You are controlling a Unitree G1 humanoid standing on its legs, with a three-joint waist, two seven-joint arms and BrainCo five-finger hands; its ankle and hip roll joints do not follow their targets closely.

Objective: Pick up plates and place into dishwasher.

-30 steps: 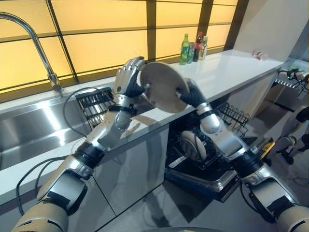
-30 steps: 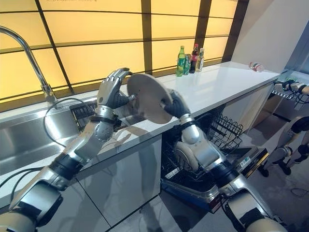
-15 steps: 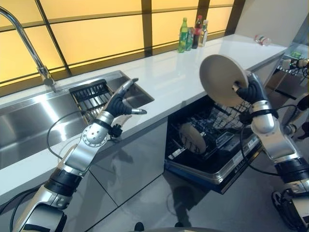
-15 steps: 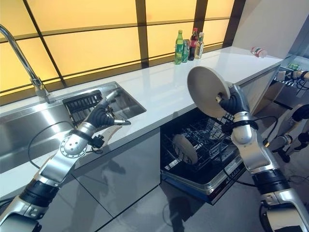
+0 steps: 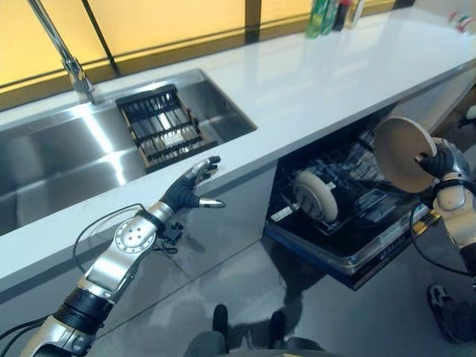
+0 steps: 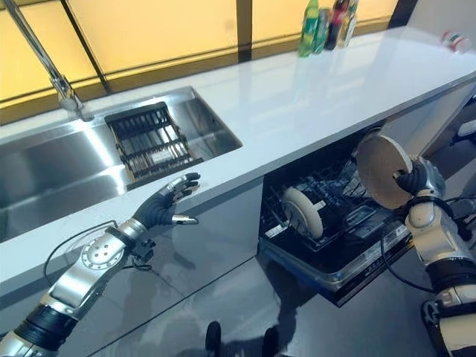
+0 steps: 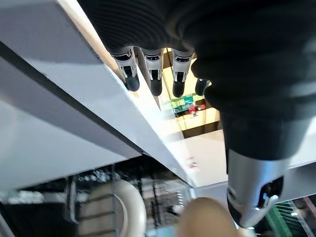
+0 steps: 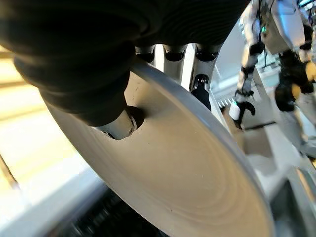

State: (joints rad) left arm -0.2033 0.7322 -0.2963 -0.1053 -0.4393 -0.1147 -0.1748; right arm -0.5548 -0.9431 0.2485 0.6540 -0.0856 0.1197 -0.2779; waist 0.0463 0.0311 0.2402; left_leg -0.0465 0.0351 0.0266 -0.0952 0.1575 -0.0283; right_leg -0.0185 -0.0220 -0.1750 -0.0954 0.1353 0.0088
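Gripping a beige plate (image 5: 402, 152) over the open dishwasher (image 5: 349, 245), right hand (image 5: 440, 161) fingers pinching, left hand (image 5: 190, 193) fingers spread by white counter (image 5: 312, 82)

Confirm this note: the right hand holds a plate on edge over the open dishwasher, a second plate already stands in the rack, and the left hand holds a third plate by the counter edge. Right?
Not quite. The left hand is open and holds nothing by the counter edge, as the left eye view shows. The rest stands: the right hand holds a plate on edge over the open dishwasher, and a second plate stands in the rack.
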